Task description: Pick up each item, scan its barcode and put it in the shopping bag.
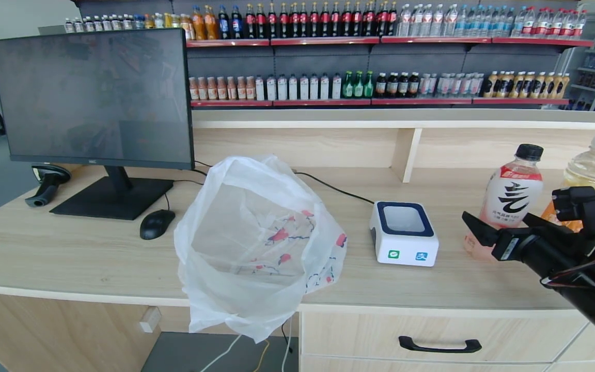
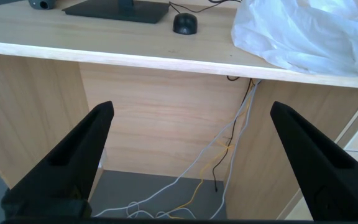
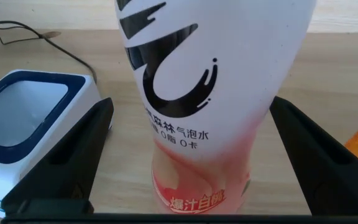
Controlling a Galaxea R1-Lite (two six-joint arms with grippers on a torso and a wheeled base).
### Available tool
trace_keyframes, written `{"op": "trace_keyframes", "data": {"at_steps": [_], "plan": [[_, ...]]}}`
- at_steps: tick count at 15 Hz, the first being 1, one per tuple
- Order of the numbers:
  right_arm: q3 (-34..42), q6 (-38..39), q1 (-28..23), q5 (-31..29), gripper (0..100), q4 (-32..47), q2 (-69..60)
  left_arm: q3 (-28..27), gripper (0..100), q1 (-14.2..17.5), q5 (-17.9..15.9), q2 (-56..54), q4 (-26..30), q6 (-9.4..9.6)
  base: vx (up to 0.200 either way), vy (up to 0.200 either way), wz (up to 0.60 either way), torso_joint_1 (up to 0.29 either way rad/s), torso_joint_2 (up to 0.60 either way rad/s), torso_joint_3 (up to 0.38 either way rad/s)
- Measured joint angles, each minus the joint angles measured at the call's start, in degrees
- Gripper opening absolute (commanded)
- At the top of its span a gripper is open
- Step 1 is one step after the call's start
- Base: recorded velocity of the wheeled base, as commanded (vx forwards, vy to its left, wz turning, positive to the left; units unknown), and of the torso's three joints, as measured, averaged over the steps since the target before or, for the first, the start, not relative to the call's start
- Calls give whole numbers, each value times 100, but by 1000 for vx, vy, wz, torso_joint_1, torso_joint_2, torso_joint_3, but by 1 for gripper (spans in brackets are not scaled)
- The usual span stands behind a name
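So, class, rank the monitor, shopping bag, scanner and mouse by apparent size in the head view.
1. monitor and shopping bag: about alike, and the bag is nearer the camera, so unranked.
2. scanner
3. mouse

Checkout counter (image 1: 70, 253) in pale wood, with a white-and-blue scanner box (image 1: 404, 233) standing on it. Just left of the box slumps a translucent white shopping bag (image 1: 256, 248), part of it hanging over the counter's front edge. Farther left of the box are a black mouse (image 1: 157, 223), a dark monitor (image 1: 93, 98) and a black handheld scanner (image 1: 47, 186). Right of the box stand a pink-and-white bottle (image 1: 512, 196) and, beyond it, a bottle of yellow liquid (image 1: 594, 165). A black cable (image 1: 333, 188) trails behind the box.
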Motion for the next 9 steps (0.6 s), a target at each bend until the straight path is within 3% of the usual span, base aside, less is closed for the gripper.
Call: {"op": "trace_keyframes", "data": {"at_steps": [9], "plan": [[-295,7,-50,-33,100,-189,379,0,100,0,0,0,0,0,0,0,0,0,0,0]]}}
